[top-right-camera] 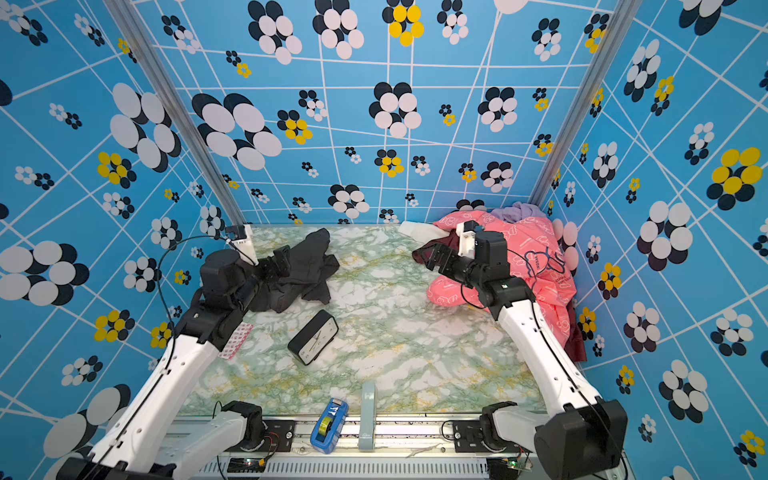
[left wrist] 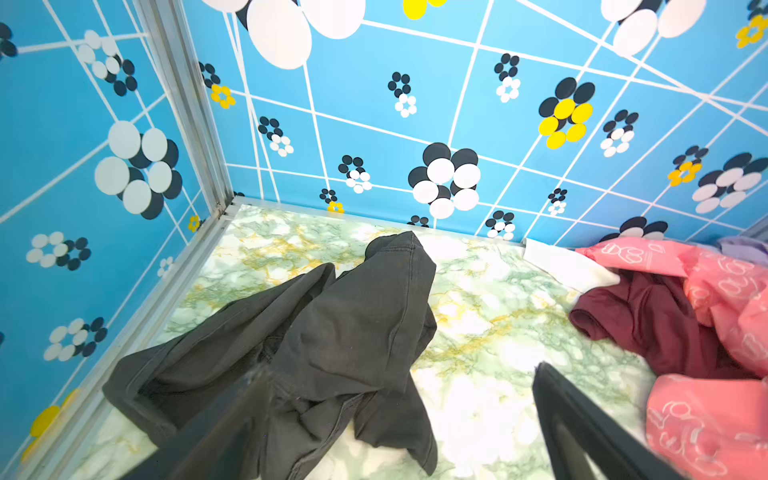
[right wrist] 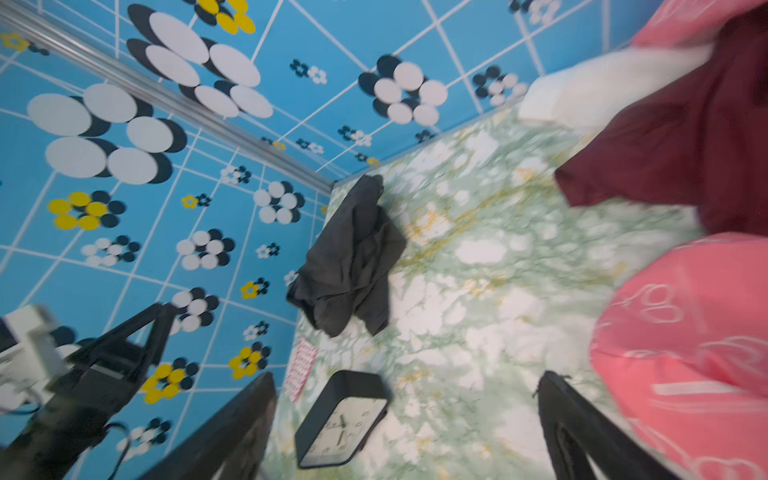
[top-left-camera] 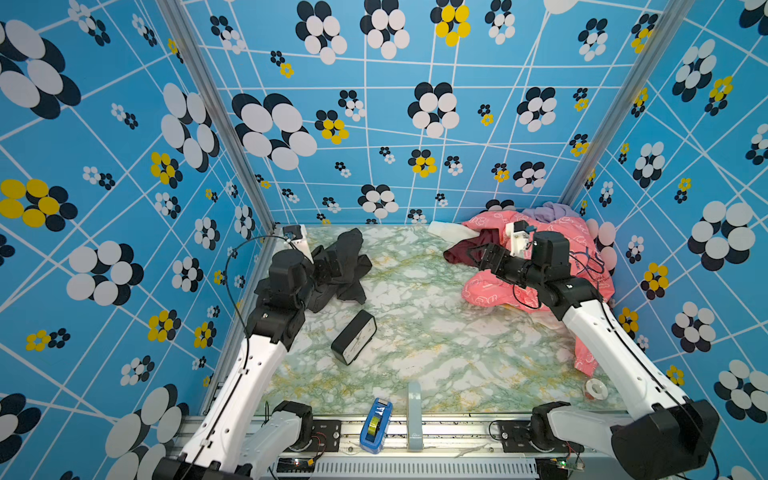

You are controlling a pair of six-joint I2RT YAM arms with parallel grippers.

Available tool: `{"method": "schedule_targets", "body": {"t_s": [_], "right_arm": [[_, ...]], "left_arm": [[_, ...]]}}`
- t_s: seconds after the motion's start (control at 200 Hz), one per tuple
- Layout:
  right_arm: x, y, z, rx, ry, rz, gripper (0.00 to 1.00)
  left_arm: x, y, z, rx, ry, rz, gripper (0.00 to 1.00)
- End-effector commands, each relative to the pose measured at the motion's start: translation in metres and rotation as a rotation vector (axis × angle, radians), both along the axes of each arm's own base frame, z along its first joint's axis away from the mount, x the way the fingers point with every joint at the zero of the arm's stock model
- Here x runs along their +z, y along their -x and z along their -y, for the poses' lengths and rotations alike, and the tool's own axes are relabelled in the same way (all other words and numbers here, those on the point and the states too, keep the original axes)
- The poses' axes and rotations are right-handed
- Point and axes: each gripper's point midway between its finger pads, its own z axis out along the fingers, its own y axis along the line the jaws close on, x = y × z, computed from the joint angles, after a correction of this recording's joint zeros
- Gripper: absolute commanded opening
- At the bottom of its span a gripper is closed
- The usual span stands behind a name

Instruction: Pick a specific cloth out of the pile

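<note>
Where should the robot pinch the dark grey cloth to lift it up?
Pinch the cloth at its narrow end, the one pointing toward the back wall. That end sticks out alone over bare table and looks slim enough to pinch. Come straight down from above, since the cloth lies low on the table.

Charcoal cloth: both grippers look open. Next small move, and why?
Probably lower the left gripper toward the cloth. The cloth lies on the table, clear of the pile, and the left jaws stand open, holding nothing, so the pick is still to come. The right gripper, also open, hangs by the maroon cloth.
</note>
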Motion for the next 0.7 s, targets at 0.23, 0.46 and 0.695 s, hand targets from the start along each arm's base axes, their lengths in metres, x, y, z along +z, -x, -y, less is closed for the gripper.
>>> {"method": "schedule_targets", "body": {"t_s": [0.23,0.46,0.695], "right_arm": [[-0.092,-0.005,0.141,-0.441,0.556,0.096,0.99],[-0.143,-0.014,0.153,-0.452,0.649,0.189,0.99],[-0.178,-0.033,0.154,-0.440,0.681,0.212,0.99]], "left_arm": [[-0.134,0.019,-0.033,0.073,-0.230,-0.113,0.99],[-0.177,0.014,-0.059,0.122,-0.163,-0.051,0.99],[-0.193,-0.013,-0.062,0.071,-0.162,-0.048,0.99]]}}
